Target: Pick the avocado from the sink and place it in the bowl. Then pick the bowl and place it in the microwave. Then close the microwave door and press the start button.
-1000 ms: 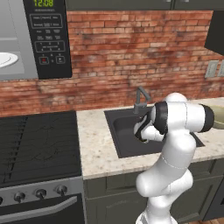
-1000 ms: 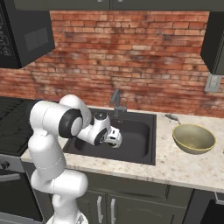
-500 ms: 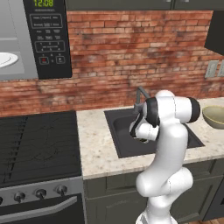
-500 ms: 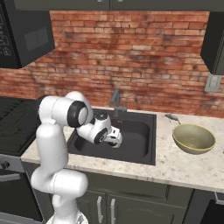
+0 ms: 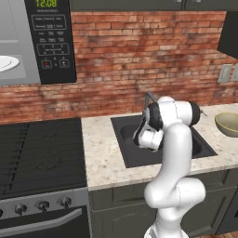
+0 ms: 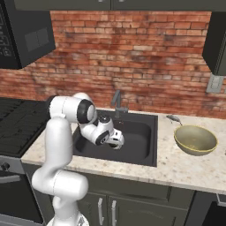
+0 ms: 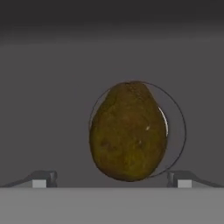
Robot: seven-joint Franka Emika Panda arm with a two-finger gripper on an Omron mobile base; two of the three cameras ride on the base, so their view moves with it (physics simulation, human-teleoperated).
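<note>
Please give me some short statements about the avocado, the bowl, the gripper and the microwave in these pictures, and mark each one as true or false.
1. The avocado lies over the round drain on the floor of the sink. True.
2. The gripper is shut on the avocado. False: its fingertips stand wide apart on either side, and the fruit lies free ahead of them.
3. The bowl stands on the counter to the right of the sink. True.
4. The avocado is already in the bowl. False: the bowl holds nothing, and the avocado is in the sink.
5. The microwave has a white plate inside. True.
</note>
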